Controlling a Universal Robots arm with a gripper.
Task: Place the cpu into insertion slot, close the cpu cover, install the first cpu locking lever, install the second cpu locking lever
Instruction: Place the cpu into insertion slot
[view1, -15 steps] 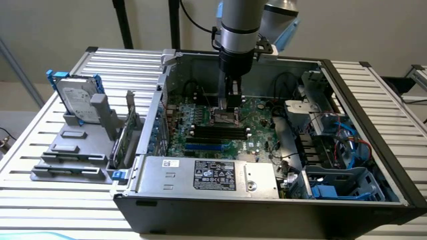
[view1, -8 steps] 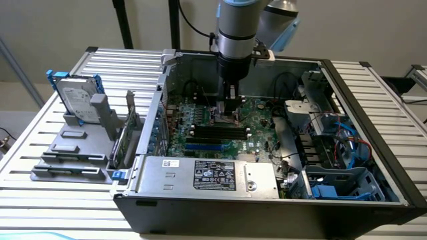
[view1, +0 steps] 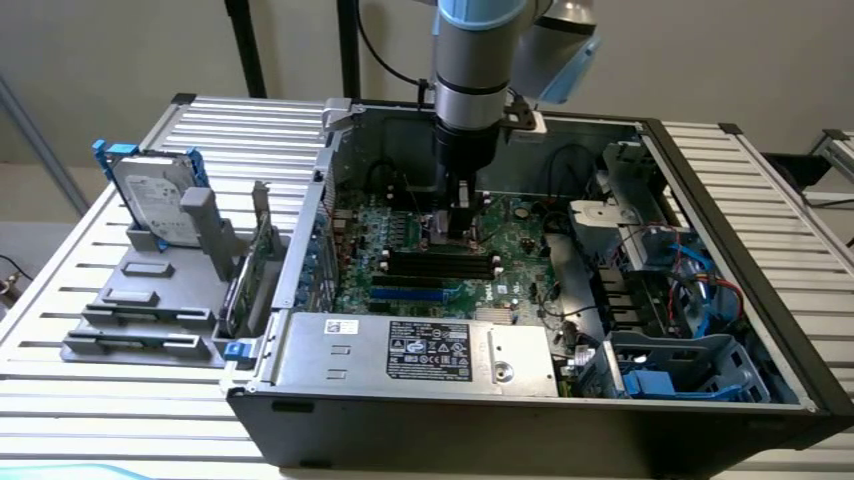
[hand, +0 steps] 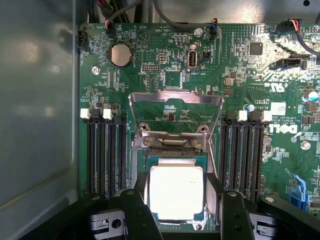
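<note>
Chip (hand: 176, 192) is held just above its socket (hand: 141, 167), twelve o'clock of the memory slots (view1: 434, 265), fingers (hand: 136, 212) gripping its edges; cover (hand: 175, 96) stands open, locking not yet done.

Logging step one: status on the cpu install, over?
Jaws grip cpu, not yet in insertion slot. cpu cover raised, not closed. Nothing blocking the slot.

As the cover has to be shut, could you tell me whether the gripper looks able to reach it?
Probably yes: the cover stands open just beyond the chip, the gripper holds that chip, and no cable crosses between them.
</note>
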